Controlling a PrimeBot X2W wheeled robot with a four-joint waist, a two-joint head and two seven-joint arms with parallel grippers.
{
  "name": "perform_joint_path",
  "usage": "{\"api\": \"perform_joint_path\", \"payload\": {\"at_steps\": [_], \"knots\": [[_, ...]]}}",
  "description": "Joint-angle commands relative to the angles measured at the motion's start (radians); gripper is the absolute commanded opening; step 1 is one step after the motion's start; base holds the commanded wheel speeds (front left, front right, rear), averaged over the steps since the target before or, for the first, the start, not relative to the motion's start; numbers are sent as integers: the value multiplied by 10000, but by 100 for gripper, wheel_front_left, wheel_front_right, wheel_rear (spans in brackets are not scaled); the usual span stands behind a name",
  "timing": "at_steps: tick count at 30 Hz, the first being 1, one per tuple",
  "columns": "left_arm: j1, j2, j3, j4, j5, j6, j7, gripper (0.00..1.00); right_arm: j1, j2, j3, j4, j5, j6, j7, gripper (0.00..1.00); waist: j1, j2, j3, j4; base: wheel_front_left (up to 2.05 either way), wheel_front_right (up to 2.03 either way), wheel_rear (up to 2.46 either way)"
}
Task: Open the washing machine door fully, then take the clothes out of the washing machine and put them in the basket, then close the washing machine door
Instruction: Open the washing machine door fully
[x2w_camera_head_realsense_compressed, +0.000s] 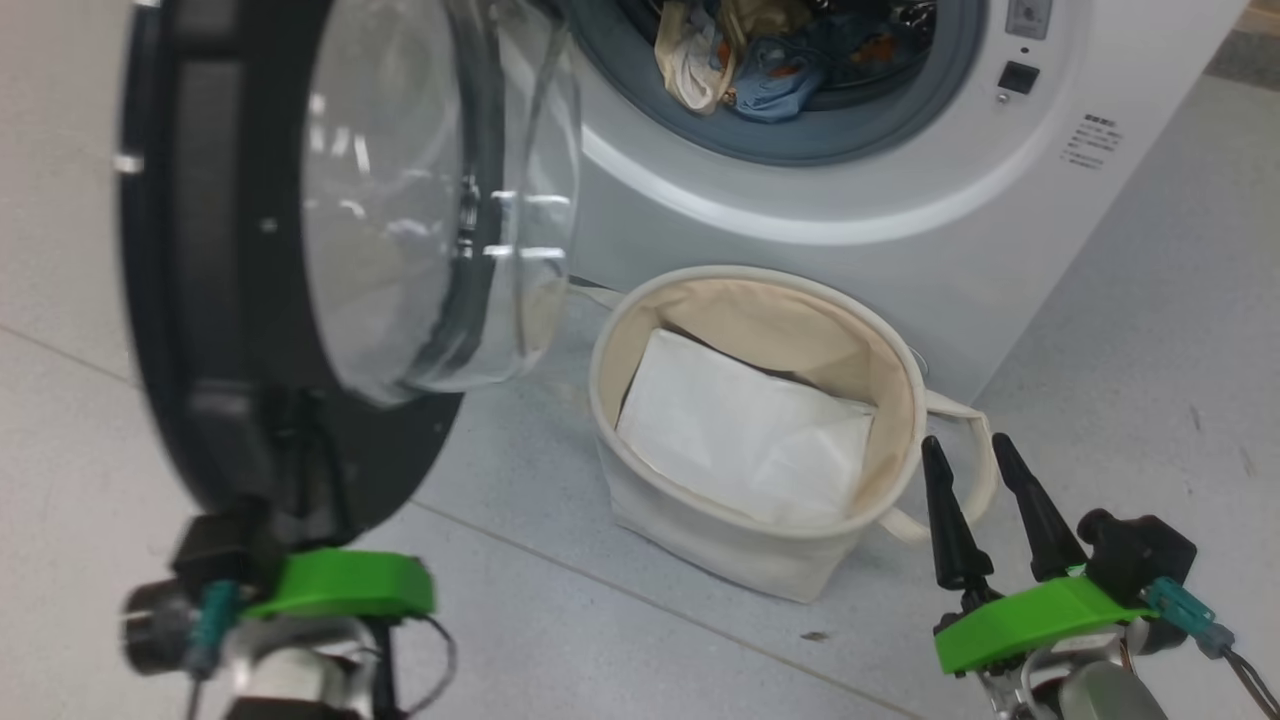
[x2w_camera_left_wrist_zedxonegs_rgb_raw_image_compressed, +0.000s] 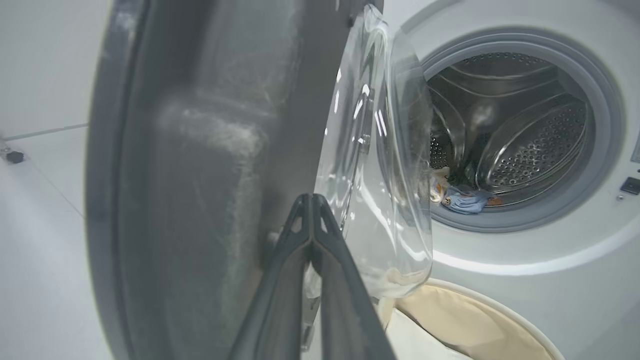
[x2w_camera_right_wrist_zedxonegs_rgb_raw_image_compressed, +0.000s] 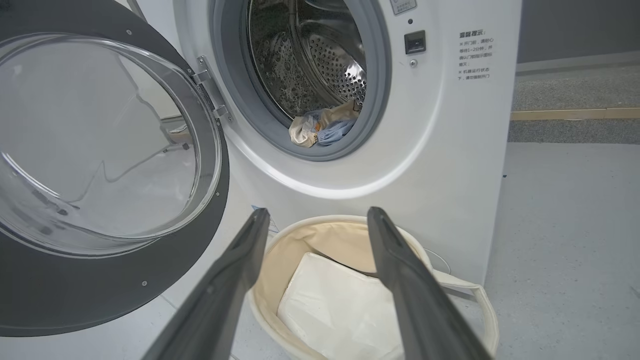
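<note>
We see the big white front-loading washing machine (x2w_camera_head_realsense_compressed: 900, 250). Its round black-rimmed glass door (x2w_camera_head_realsense_compressed: 200, 250) stands open at its left. The round cream canvas basket (x2w_camera_head_realsense_compressed: 600, 370) sits before it on the floor, and the cream and blue clothes (x2w_camera_head_realsense_compressed: 770, 70) lie inside the machine. The left gripper (x2w_camera_left_wrist_zedxonegs_rgb_raw_image_compressed: 312, 200) is clenched empty by the door. The right gripper (x2w_camera_head_realsense_compressed: 965, 445) is released beside the basket.
</note>
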Motion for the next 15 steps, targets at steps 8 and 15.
{"api": "perform_joint_path", "payload": {"at_steps": [8,15], "knots": [[-645,1109,1730,-118,-485,151,-183,0,-331,20,79,-310,-211,6,-124,100,0,-1,507,-398,0,0,0],[-1154,1583,2692,453,-978,175,-204,0,-487,20,-89,-385,-485,6,-124,100,0,-1,1071,-546,0,0,0]]}}
